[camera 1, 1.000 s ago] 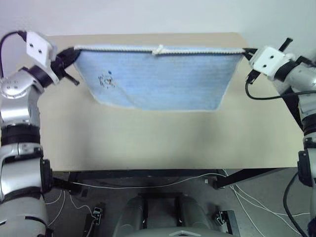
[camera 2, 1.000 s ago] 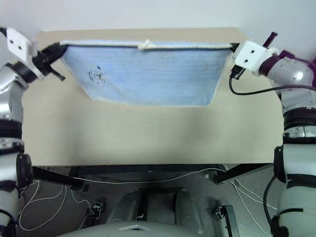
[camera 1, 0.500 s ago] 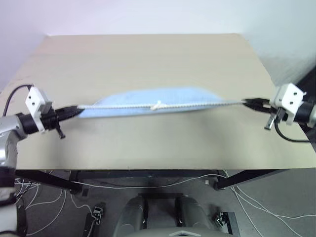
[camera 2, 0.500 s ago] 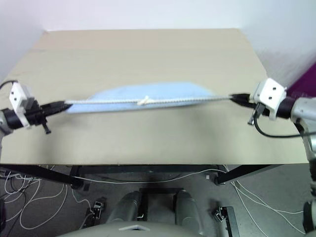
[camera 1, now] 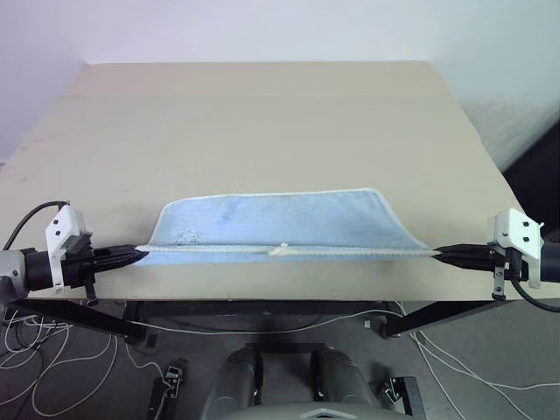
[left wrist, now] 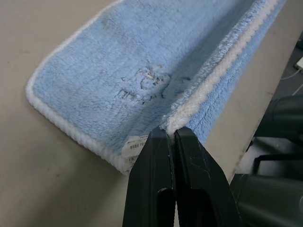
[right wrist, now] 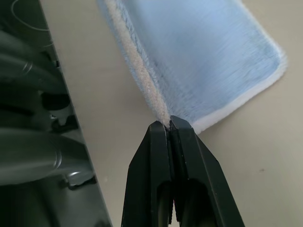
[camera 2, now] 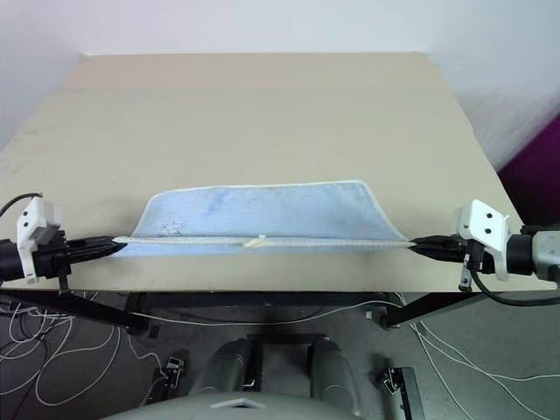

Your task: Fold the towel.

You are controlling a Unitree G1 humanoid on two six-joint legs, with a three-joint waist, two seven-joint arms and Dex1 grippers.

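Note:
The light blue towel (camera 1: 280, 223) lies across the near part of the beige table (camera 1: 262, 122), its far edge flat on the top and its near white-stitched edge stretched taut just above the table's front edge. A small white loop (camera 1: 280, 251) sits mid-edge and a dark printed mark (left wrist: 147, 85) near the left end. My left gripper (camera 1: 136, 253) is shut on the towel's near left corner. My right gripper (camera 1: 440, 255) is shut on the near right corner. The wrist views show each pair of black fingers (left wrist: 173, 156) pinching the white edging (right wrist: 142, 80).
Most of the table beyond the towel is bare. White walls rise behind and to the right. Below the front edge run a black frame bar (camera 1: 262, 306) and loose white cables (camera 1: 52, 385) on the grey floor.
Both grippers have come down and back toward the table's front edge, still holding the corners. The towel, which hung in the air, now lies on the table with its near edge pulled taut.

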